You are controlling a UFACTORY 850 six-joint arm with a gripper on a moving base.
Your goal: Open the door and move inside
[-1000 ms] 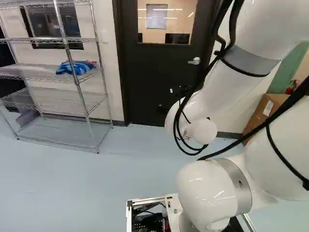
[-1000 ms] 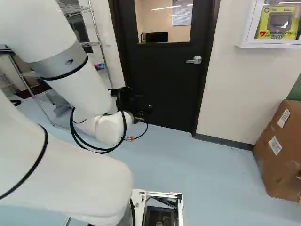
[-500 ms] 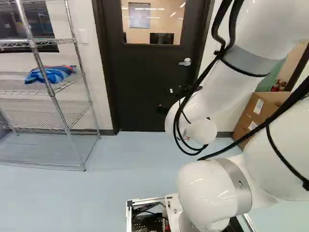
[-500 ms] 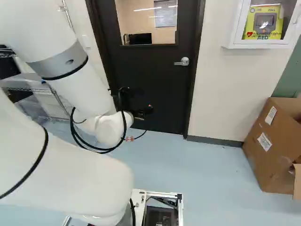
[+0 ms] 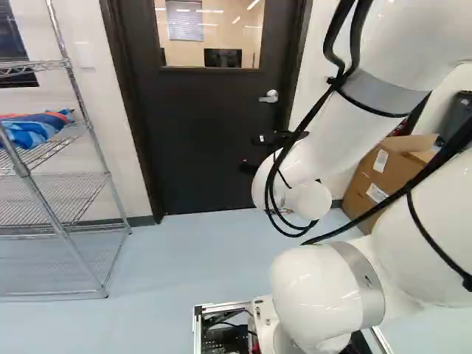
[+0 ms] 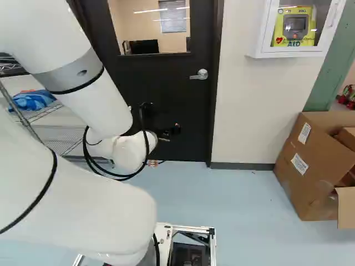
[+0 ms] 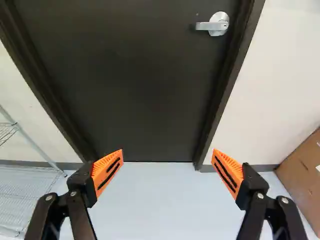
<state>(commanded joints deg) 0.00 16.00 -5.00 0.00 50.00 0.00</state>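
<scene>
Door is standing shut in its dark frame, straight ahead of the claw, with a window filling part of its upper half. In the wrist view the claw is spreading its two fingers wide, their orange pads facing each other well apart and gripping nothing. Ahead of them, the silver lever handle is sitting near the door's edge on the cardboard-box side, apart from both fingers. At the left of the left base view, a wire rack is standing beside the doorway, carrying a blue-and-red bundle. At the right of the right base view, an open cardboard box is resting on the pale blue floor, while a white wall cabinet is holding a yellow device above.
</scene>
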